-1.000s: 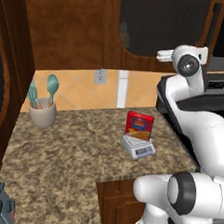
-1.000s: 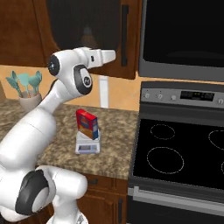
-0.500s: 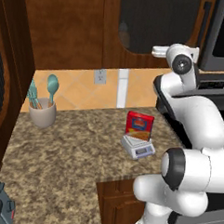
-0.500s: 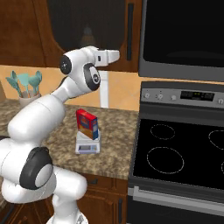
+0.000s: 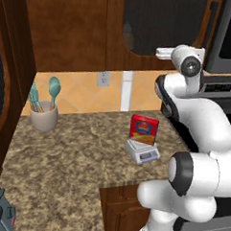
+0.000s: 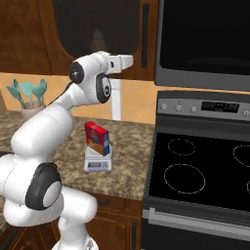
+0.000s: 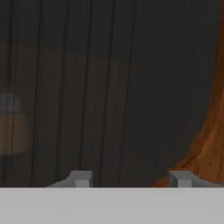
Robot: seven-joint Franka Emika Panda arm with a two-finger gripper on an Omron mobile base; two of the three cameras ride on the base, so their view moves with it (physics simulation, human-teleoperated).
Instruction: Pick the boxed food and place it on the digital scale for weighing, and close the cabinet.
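The red boxed food (image 5: 144, 129) (image 6: 97, 138) stands upright on the light-grey digital scale (image 5: 142, 152) (image 6: 97, 161), on the granite counter (image 5: 72, 158). My arm is raised well above them, with the hand (image 5: 162, 53) (image 6: 126, 61) at the cabinet door's dark mesh panel (image 5: 160, 24) (image 6: 97, 24) (image 7: 109, 87). My gripper (image 7: 130, 178) is open, nothing between its fingertips (image 7: 81, 177), and it faces the mesh from close by. The door's reddish wooden frame (image 7: 210, 144) shows to one side. Its long dark bar handle (image 5: 212, 21) (image 6: 145, 34) hangs right of the hand.
A cup of teal utensils (image 5: 42, 111) (image 6: 29, 97) stands at the counter's back left. A black stove (image 6: 200, 171) with a microwave (image 6: 205, 39) above it is to the right. A wooden door panel (image 5: 11, 73) juts in at the near left.
The arm has straightened upward and the hand has edged closer to the mesh door. The fingers have stayed the same distance apart. Box and scale have not moved.
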